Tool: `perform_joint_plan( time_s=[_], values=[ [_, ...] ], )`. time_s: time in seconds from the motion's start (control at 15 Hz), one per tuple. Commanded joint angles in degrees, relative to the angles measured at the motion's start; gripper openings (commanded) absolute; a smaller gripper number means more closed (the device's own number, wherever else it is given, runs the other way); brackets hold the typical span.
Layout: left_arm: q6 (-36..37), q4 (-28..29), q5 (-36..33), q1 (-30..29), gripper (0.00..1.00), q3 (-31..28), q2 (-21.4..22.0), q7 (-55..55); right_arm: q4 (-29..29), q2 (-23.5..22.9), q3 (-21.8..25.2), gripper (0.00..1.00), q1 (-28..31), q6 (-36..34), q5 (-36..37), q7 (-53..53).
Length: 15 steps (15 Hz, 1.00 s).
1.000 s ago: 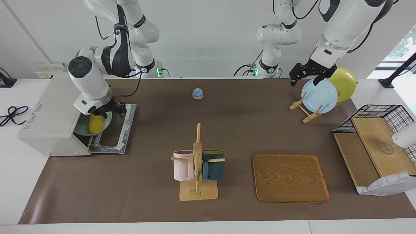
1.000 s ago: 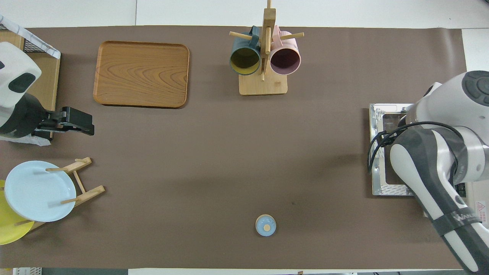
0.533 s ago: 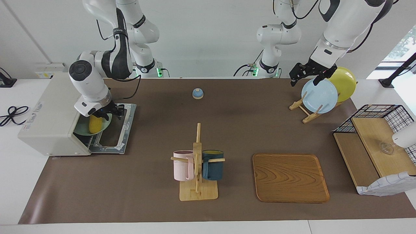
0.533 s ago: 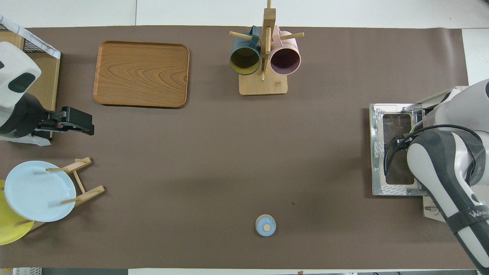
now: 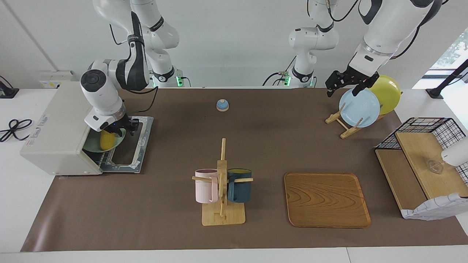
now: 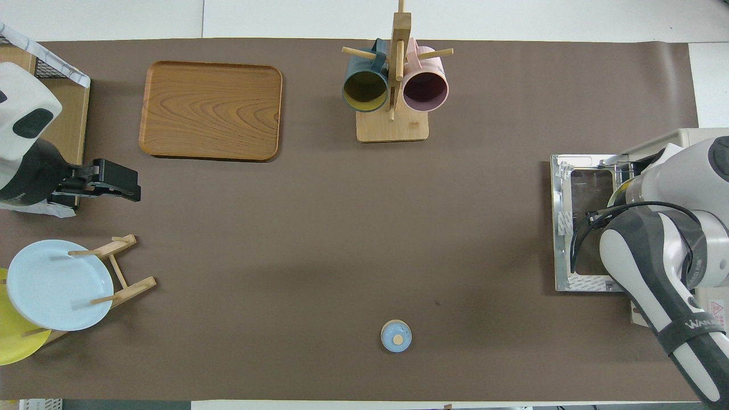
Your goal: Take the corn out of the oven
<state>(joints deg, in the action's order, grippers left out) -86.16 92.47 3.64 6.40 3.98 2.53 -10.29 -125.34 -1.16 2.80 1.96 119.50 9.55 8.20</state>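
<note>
Your right gripper sits at the mouth of the toaster oven, low over the near end of the corn cob; whether its fingers have closed on the cob, you cannot tell. Corn lies on a green plate on the oven rack, just inside the opening, above the dropped-open door. Your left gripper waits over the blue plate in the wooden rack, fully open, nothing seen in it
</note>
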Motion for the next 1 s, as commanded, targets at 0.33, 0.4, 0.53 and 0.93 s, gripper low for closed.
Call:
perform_joint_plan(
  time_s=[0.33, 0.4, 0.53, 0.93],
  values=[
    [-1.55, 0.52, -0.92, 0.02, 1.0, 0.24, 0.63, 0.27, -2.37, 2.22, -0.43, 0.0, 0.15, 0.65, 5.12, 1.21],
    [-1.55, 0.52, -0.92, 0.02, 1.0, 0.24, 0.63, 0.18, -2.19, 2.22, -0.51, 0.0, -0.2, 0.56, 5.13, 1.12],
    [-1.64, 0.43, -0.92, 0.02, 1.0, 0.24, 0.63, 0.18, -1.41, 1.96, -0.86, 0.0, -2.04, 0.12, 5.13, 1.03],
    [-2.25, 0.52, -0.83, -0.07, 1.0, 0.24, 0.63, 0.27, 9.83, -1.12, -1.04, 0.0, -15.81, -9.71, 4.07, -7.12]
  ],
)
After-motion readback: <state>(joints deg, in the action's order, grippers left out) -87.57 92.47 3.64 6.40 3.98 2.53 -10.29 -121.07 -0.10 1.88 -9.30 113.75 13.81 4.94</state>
